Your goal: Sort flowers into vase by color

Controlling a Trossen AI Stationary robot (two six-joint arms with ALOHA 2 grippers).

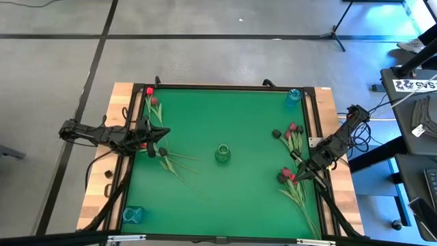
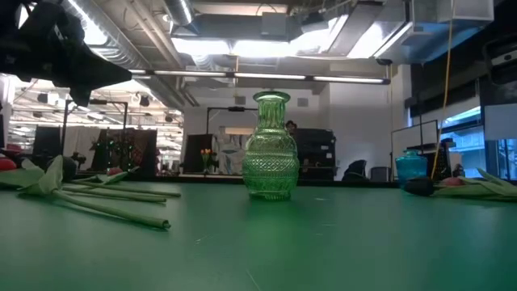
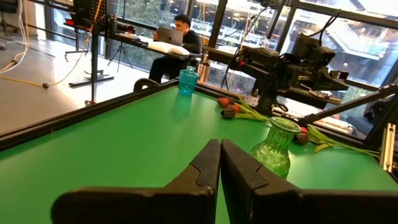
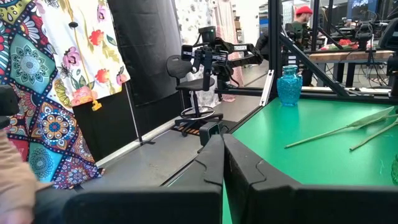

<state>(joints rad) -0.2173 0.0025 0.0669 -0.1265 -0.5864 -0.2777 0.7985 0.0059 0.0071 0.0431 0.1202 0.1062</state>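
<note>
Green vase [image 1: 222,154] mid-table, empty; left gripper [image 1: 158,139] and right gripper [image 1: 300,170] pinched closed, empty, over flowers [image 1: 289,133] at side edges; crossed stems may snag, dragging neighbours

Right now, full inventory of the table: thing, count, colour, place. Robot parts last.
green vase: one, clear green glass, upright at the table's centre, empty as far as visible.
blue vases: two, clear blue glass, one at the far right corner, one at the near left corner.
left flowers: a loose bunch, red and dark heads, green stems, lying along the left side; exact count unclear.
right flowers: a loose bunch, red and dark heads, green stems, lying along the right side; exact count unclear.
table: one, green top, wooden side strips.
people: at least two, one seated at a laptop beyond the table.
left gripper: shut, over the left flowers.
right gripper: shut, over the right flowers.
</note>
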